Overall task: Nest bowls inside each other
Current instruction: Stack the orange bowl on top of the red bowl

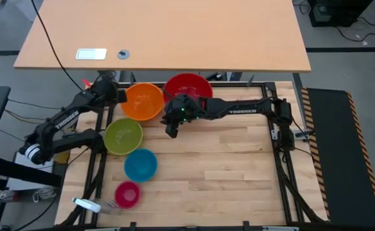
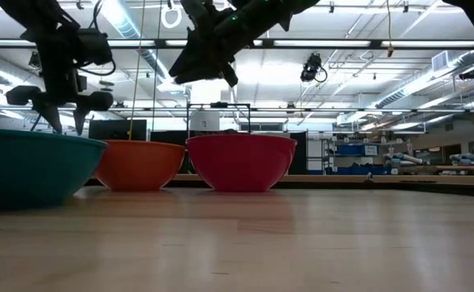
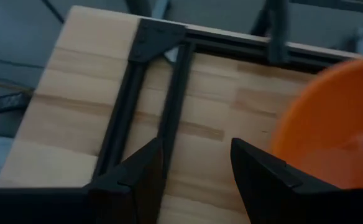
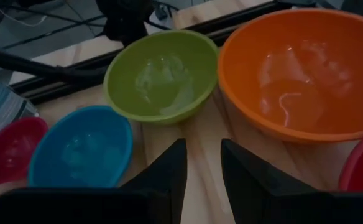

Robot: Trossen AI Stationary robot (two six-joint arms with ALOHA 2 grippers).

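Five bowls rest on their bases on the wooden table: red [image 1: 187, 86] at the far edge, orange [image 1: 142, 101] to its left, yellow-green [image 1: 123, 136], blue [image 1: 140, 164] and pink [image 1: 127, 194] in a row toward the near left. My left gripper [image 3: 197, 168] hovers open above the table just left of the orange bowl [image 3: 330, 118], with only bare wood between its fingers. My right gripper [image 4: 203, 171] hangs above the table near the orange [image 4: 299, 68] and red bowls, pointing toward the yellow-green bowl [image 4: 160, 74]. Its fingers stand narrowly apart with nothing between them.
A black metal frame [image 3: 169, 93] runs along the table's left and far edges, close under my left gripper. A larger tan desk [image 1: 162, 32] stands beyond the far edge. The table's right half [image 1: 239, 167] is bare wood.
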